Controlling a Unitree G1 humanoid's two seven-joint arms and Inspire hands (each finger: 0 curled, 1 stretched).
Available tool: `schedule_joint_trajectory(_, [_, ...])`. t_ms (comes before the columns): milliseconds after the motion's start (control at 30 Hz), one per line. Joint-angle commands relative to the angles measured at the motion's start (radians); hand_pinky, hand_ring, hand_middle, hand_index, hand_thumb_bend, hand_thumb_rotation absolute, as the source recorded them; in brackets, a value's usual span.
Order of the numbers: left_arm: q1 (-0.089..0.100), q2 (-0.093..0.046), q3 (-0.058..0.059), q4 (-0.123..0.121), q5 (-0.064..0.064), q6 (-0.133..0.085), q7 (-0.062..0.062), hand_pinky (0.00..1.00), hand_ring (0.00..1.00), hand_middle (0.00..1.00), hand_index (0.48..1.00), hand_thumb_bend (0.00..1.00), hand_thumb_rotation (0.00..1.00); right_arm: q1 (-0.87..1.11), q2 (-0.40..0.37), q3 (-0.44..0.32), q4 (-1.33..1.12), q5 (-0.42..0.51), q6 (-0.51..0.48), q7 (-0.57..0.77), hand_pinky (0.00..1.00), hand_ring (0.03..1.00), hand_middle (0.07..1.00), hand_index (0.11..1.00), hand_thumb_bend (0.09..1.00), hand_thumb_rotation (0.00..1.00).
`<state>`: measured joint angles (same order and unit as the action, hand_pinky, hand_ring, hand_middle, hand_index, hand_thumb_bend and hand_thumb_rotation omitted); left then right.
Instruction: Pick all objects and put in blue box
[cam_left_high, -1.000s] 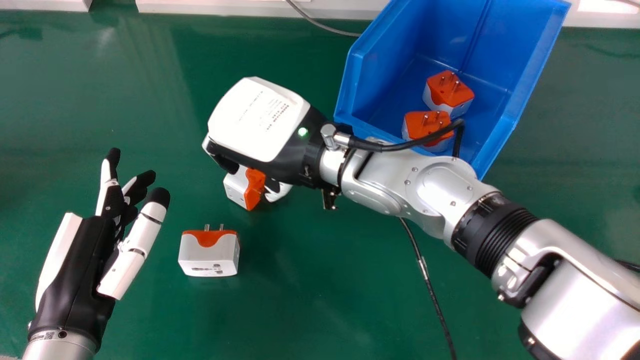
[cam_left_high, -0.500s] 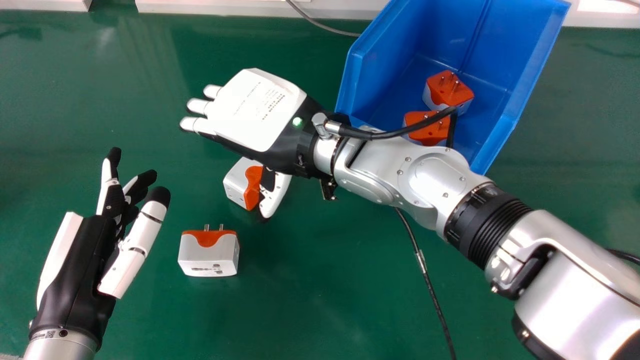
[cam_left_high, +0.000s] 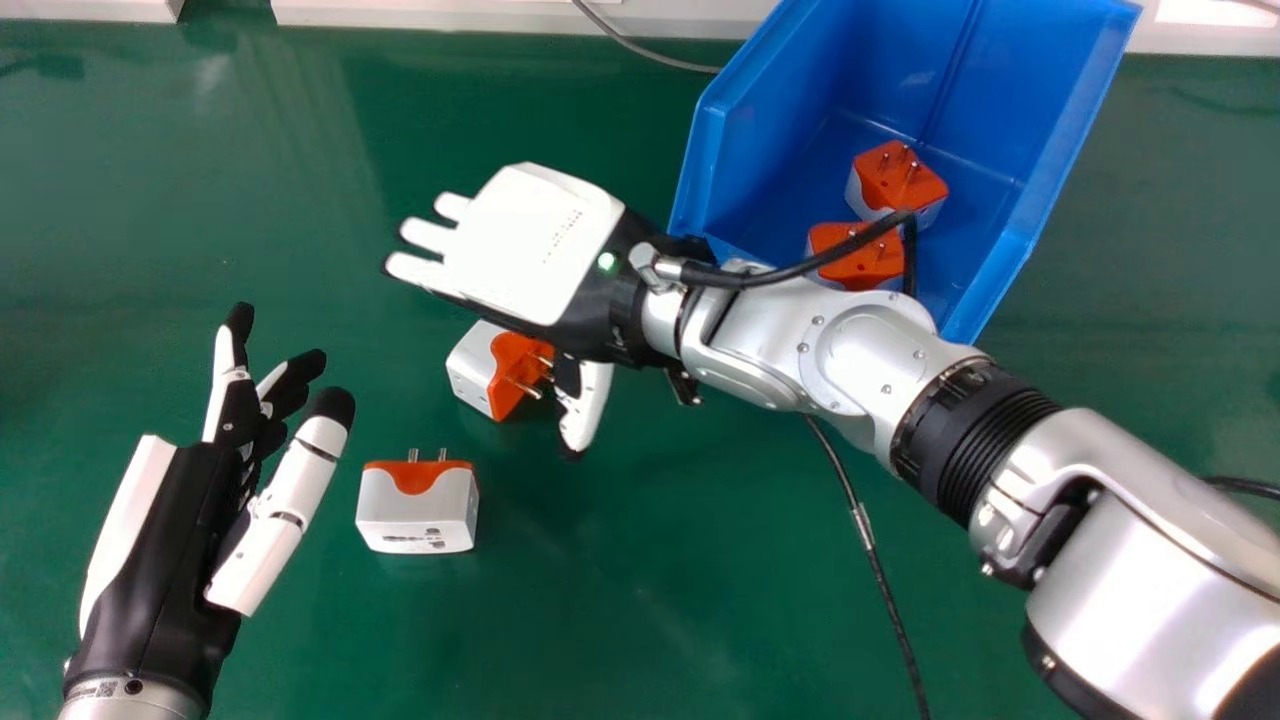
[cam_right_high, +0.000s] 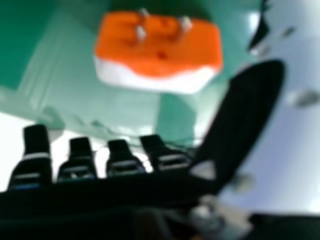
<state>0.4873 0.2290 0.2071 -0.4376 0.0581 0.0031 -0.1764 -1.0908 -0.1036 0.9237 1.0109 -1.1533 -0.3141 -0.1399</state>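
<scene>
Where hand (cam_left_high: 525, 260) (right) hovers — print (cam_left_high: 563, 234) shows.

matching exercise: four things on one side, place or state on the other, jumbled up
1. blue box
2. left hand
3. right hand
4. green table

A. mid head view, white back up
B. lies under two loose adapters
C. has two adapters inside
D. head view's lower left

1-C, 2-D, 3-A, 4-B

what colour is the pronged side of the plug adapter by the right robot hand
Orange, seen best in the right hand view.
</scene>
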Motion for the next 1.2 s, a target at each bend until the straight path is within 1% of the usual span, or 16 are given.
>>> schedule_joint_trajectory(0, [0.025, -0.013, -0.009, -0.048, 0.005, -0.014, 0.01, 0.98, 0.95, 0.93, 0.914, 0.41, 0.85, -0.052, 0.02, 0.017, 0.015, -0.016, -0.005, -0.037, 0.8, 0.918, 0.94, 0.922, 0.676, 0.39])
schedule_joint_trajectory(100, [0.048, -0.026, -0.019, -0.07, 0.018, -0.018, 0.021, 0.98, 0.95, 0.93, 0.91, 0.39, 0.85, -0.052, 0.037, 0.029, 0.054, -0.018, -0.01, -0.059, 0.8, 0.915, 0.944, 0.919, 0.648, 0.33])
schedule_joint_trajectory(200, [0.071, -0.037, -0.032, -0.099, 0.029, -0.009, 0.024, 0.98, 0.95, 0.93, 0.909, 0.39, 0.85, -0.051, 0.054, 0.052, 0.09, -0.041, -0.006, -0.092, 0.81, 0.92, 0.946, 0.916, 0.617, 0.26])
schedule_joint_trajectory(300, [0.092, -0.046, -0.044, -0.128, 0.033, 0.004, 0.027, 0.99, 0.96, 0.93, 0.91, 0.41, 0.84, -0.045, 0.066, 0.077, 0.119, -0.061, 0.002, -0.146, 0.76, 0.886, 0.908, 0.878, 0.647, 0.06])
schedule_joint_trajectory(333, [0.097, -0.049, -0.047, -0.133, 0.033, 0.001, 0.028, 0.99, 0.96, 0.93, 0.91, 0.41, 0.84, -0.043, 0.072, 0.074, 0.13, -0.056, 0.001, -0.151, 0.77, 0.887, 0.907, 0.878, 0.643, 0.03])
schedule_joint_trajectory(367, [0.104, -0.051, -0.051, -0.138, 0.038, -0.003, 0.029, 0.98, 0.95, 0.93, 0.909, 0.41, 0.84, -0.04, 0.078, 0.063, 0.139, -0.041, -0.005, -0.144, 0.78, 0.886, 0.904, 0.877, 0.642, 0.01])
schedule_joint_trajectory(467, [0.114, -0.058, -0.061, -0.148, 0.045, -0.011, 0.038, 0.95, 0.94, 0.92, 0.908, 0.4, 0.84, -0.047, 0.089, 0.066, 0.156, -0.041, -0.006, -0.141, 0.81, 0.894, 0.91, 0.884, 0.614, 0.0])
schedule_joint_trajectory(533, [0.115, -0.059, -0.063, -0.149, 0.048, -0.01, 0.04, 0.94, 0.93, 0.92, 0.907, 0.4, 0.83, -0.054, 0.095, 0.072, 0.165, -0.046, 0.0, -0.148, 0.82, 0.904, 0.915, 0.888, 0.602, 0.0])
schedule_joint_trajectory(633, [0.116, -0.061, -0.066, -0.154, 0.044, -0.006, 0.037, 0.93, 0.93, 0.92, 0.906, 0.4, 0.83, -0.061, 0.106, 0.067, 0.177, -0.041, 0.008, -0.152, 0.79, 0.89, 0.899, 0.863, 0.593, 0.05])
schedule_joint_trajectory(700, [0.117, -0.06, -0.068, -0.153, 0.049, -0.009, 0.038, 0.93, 0.93, 0.92, 0.905, 0.4, 0.83, -0.066, 0.112, 0.066, 0.186, -0.039, 0.01, -0.148, 0.79, 0.89, 0.897, 0.86, 0.53, 0.07])
schedule_joint_trajectory(833, [0.125, -0.064, -0.071, -0.16, 0.054, -0.006, 0.042, 0.93, 0.93, 0.91, 0.903, 0.41, 0.83, -0.072, 0.12, 0.062, 0.199, -0.034, 0.01, -0.144, 0.77, 0.878, 0.884, 0.849, 0.577, 0.03])
schedule_joint_trajectory(867, [0.128, -0.064, -0.072, -0.162, 0.057, -0.007, 0.042, 0.93, 0.93, 0.91, 0.904, 0.41, 0.83, -0.069, 0.123, 0.051, 0.201, -0.021, 0.01, -0.139, 0.77, 0.878, 0.885, 0.85, 0.571, 0.03])
schedule_joint_trajectory(900, [0.131, -0.064, -0.072, -0.163, 0.06, -0.01, 0.042, 0.93, 0.93, 0.91, 0.905, 0.41, 0.83, -0.07, 0.124, 0.053, 0.204, -0.022, 0.012, -0.139, 0.77, 0.874, 0.88, 0.844, 0.526, 0.05])
schedule_joint_trajectory(967, [0.134, -0.065, -0.072, -0.164, 0.063, -0.014, 0.042, 0.92, 0.93, 0.91, 0.906, 0.41, 0.84, -0.076, 0.125, 0.071, 0.206, -0.039, 0.02, -0.146, 0.76, 0.868, 0.877, 0.842, 0.502, 0.07])
schedule_joint_trajectory(1067, [0.14, -0.07, -0.074, -0.167, 0.06, -0.017, 0.042, 0.92, 0.93, 0.91, 0.906, 0.41, 0.84, -0.082, 0.126, 0.084, 0.205, -0.045, 0.024, -0.135, 0.76, 0.871, 0.889, 0.857, 0.561, 0.05])
schedule_joint_trajectory(1167, [0.145, -0.072, -0.077, -0.17, 0.062, -0.021, 0.042, 0.92, 0.92, 0.91, 0.907, 0.4, 0.83, -0.081, 0.128, 0.073, 0.204, -0.028, 0.02, -0.133, 0.74, 0.855, 0.876, 0.847, 0.571, 0.03])
